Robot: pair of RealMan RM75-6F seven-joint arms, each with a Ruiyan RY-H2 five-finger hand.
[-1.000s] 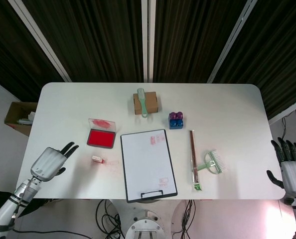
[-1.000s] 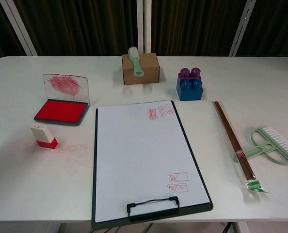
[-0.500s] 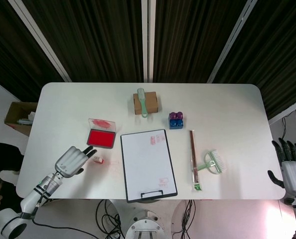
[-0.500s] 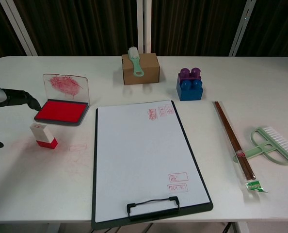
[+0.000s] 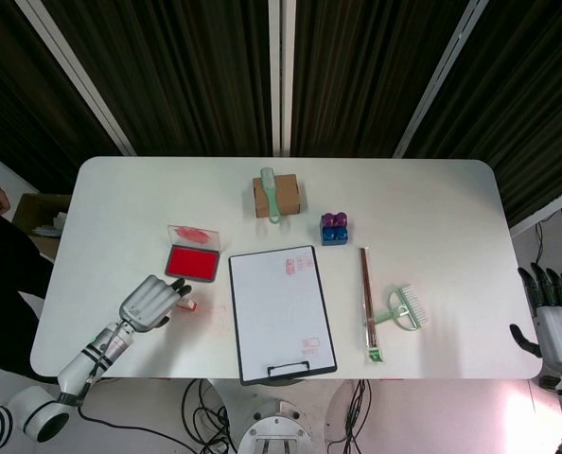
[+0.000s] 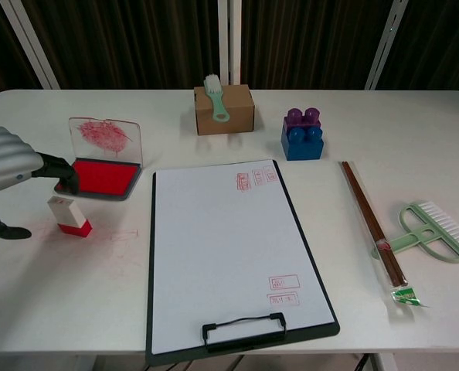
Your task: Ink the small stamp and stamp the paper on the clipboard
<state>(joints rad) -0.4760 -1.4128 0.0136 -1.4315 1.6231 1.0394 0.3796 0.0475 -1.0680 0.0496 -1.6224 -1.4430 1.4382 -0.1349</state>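
The small stamp (image 5: 187, 304) (image 6: 69, 216), white with a red base, stands upright on the table just in front of the open red ink pad (image 5: 192, 263) (image 6: 98, 177). My left hand (image 5: 149, 302) (image 6: 11, 171) hovers over the stamp's left side with its fingers (image 6: 60, 167) spread above it and the thumb below; it holds nothing. The clipboard (image 5: 237, 322) (image 6: 150, 294) with white paper (image 5: 281, 307) (image 6: 226, 247) lies to the right, bearing a few red prints. My right hand (image 5: 553, 322) stays open off the table's right edge.
A cardboard box (image 5: 275, 199) (image 6: 224, 112) with a green brush on it stands at the back. Blue and purple blocks (image 5: 334, 228) (image 6: 303, 134), wrapped chopsticks (image 5: 366, 303) (image 6: 372, 224) and a green brush (image 5: 405, 310) (image 6: 434, 232) lie right of the clipboard.
My left hand has moved right across the table, from near the left edge to just over the small stamp. The right hand has not moved.
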